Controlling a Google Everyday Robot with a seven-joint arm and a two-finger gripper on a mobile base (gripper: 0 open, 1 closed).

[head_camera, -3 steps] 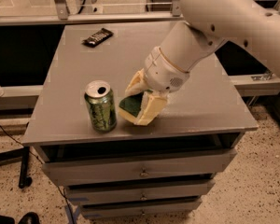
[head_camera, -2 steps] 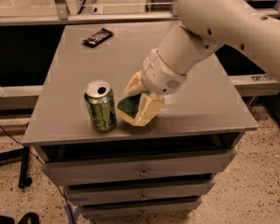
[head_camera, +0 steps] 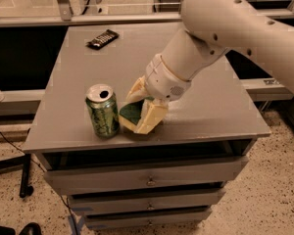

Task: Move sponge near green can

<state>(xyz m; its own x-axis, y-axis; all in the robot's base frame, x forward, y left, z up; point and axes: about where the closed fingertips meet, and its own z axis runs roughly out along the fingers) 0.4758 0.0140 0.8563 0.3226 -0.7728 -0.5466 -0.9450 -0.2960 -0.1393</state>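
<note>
Lower centre, the end effector (head_camera: pixel 143 106) releases the sponge (head_camera: pixel 131 113) on the counter (head_camera: pixel 210 106) just beside the green can (head_camera: pixel 103 113).

Dim, warm light falls from above onto the desk (head_camera: pixel 206 106). The gripper (head_camera: pixel 137 115), just right of the can (head_camera: pixel 102 114), jaws releasing the sponge (head_camera: pixel 130 110), casts a soft shadow beneath. The can's top glints faintly.

Gray drawer cab. (head_camera: pixel 186 173), speckled floor (head_camera: pixel 279 195), warm light.
</note>
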